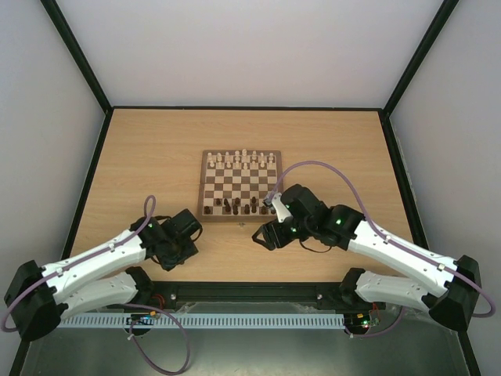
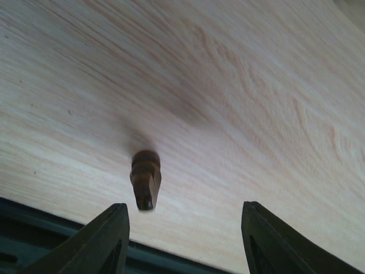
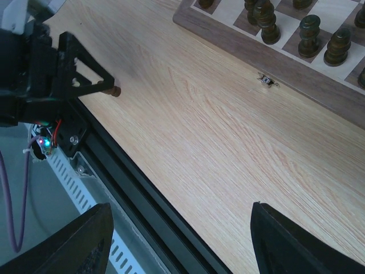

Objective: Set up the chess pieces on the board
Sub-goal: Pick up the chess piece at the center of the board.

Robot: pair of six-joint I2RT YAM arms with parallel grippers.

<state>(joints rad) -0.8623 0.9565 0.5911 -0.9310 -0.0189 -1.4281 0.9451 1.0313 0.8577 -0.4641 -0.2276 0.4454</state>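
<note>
A small dark brown chess piece (image 2: 146,178) lies on its side on the table (image 2: 256,85); left claw (image 2: 185,240) and right claw (image 3: 179,240) gape, empty.

The board (image 1: 240,186) lies mid-table, toward the far side of the table (image 1: 141,157). Pale chessmen (image 1: 241,160) stand on its far rows and the chess pieces (image 1: 235,206) on its near rows. A stray piece (image 2: 146,178) lies on the table near-left of the board, close to the near edge, just ahead of the left gripper (image 2: 183,208). The right gripper (image 3: 179,206) hangs over the table, just near of the board's near-right corner.
</note>
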